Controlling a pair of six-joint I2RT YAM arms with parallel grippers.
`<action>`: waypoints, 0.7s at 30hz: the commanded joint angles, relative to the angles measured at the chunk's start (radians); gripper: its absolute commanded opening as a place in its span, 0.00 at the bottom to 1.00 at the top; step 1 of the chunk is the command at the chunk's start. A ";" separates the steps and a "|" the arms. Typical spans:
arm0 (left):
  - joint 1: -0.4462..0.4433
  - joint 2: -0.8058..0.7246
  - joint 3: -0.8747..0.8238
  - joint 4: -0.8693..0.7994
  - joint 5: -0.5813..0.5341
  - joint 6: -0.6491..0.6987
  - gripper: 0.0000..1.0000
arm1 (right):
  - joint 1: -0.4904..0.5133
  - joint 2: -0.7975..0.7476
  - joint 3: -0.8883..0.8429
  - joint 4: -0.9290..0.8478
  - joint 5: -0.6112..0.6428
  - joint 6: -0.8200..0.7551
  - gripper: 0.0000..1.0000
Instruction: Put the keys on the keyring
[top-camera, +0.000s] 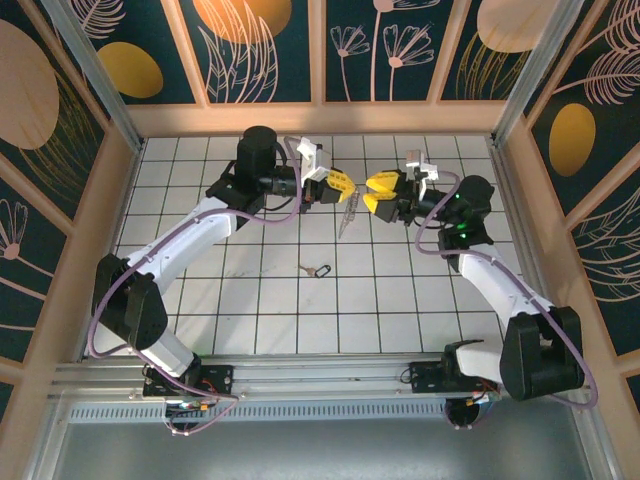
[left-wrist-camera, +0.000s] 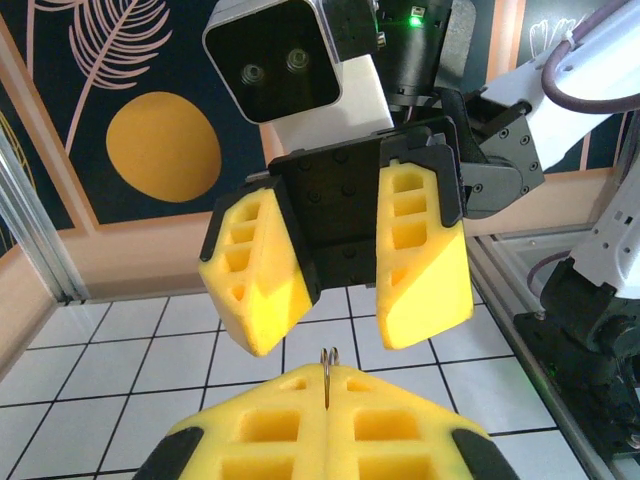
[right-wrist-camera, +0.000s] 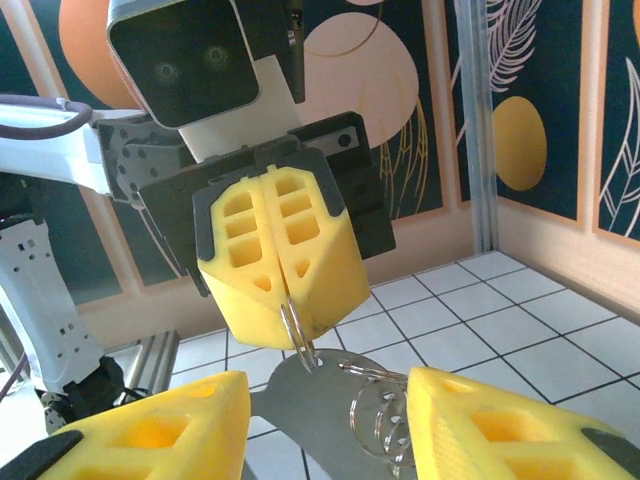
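Left hand (right-wrist-camera: 283, 310) pinches the thin metal ring (right-wrist-camera: 293, 332) of the grey tag keyring (right-wrist-camera: 290, 395); right hand (left-wrist-camera: 340, 332) hangs spread beside it; we reckon steadying that tag comes next.

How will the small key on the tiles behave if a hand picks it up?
The key lies flat on smooth tiles, so it will probably skid when nudged. It looks thin and tiny, so likely light, stiff and hard to pinch.
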 joint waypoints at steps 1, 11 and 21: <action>-0.005 0.005 0.034 0.010 0.037 -0.012 0.00 | 0.022 0.013 0.050 0.025 -0.043 -0.037 0.43; -0.005 0.011 0.034 0.017 0.058 -0.018 0.00 | 0.059 0.054 0.095 0.008 -0.058 -0.058 0.31; -0.005 0.011 0.033 0.022 0.066 -0.020 0.00 | 0.074 0.071 0.113 -0.016 -0.083 -0.077 0.07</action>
